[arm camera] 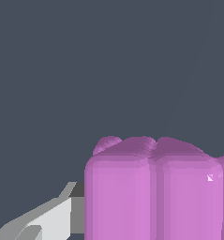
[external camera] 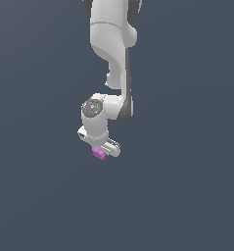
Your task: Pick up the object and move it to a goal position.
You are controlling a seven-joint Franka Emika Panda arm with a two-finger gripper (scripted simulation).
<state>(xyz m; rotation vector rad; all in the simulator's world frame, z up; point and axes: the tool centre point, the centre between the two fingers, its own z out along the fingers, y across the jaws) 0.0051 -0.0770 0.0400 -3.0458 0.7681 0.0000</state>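
Exterior view: object [external camera: 99,154], small and magenta-pink, tucked just under the white gripper [external camera: 102,151] at the arm's lower end, seemingly clear of the plain grey surface [external camera: 35,196], though no shadow to confirm. Wrist view: object [arm camera: 153,190] filling the near frame, lobed on top, flat-sided, one pale finger [arm camera: 48,219] alongside. Fingers apparently closed on it, contact itself hidden. Probably light and rigid; smooth flat sides the best hold, rounded top likely slippery

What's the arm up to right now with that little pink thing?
Fingers closed on pink block. Block fills wrist view, one finger alongside. Nothing else visible around it.
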